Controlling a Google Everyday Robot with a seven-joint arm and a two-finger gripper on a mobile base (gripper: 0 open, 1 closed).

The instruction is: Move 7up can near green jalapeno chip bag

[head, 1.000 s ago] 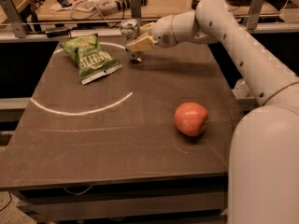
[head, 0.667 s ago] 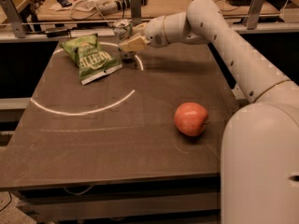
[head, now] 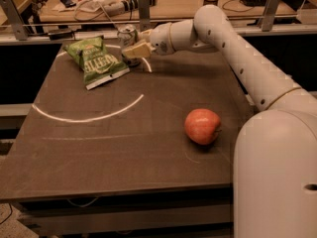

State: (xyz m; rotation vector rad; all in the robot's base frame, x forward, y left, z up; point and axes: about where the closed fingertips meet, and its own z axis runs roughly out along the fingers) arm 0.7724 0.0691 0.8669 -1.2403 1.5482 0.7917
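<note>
The 7up can (head: 127,36), silver with a shiny top, stands upright near the table's far edge, just right of the green jalapeno chip bag (head: 95,60). The bag lies crinkled on the table at the far left, its pale sealed edge toward the front. My gripper (head: 132,47) reaches in from the right and is shut on the can, with a tan finger (head: 134,50) across the can's middle. The can's middle is hidden behind that finger.
A red-orange apple (head: 202,126) lies on the dark table (head: 124,152) at the middle right. A white arc is drawn across the tabletop. A cluttered wooden bench with metal posts runs behind the table. My arm spans the far right side.
My gripper has carried the can leftward along the far edge, closer to the chip bag. The apple and the bag have not moved.
</note>
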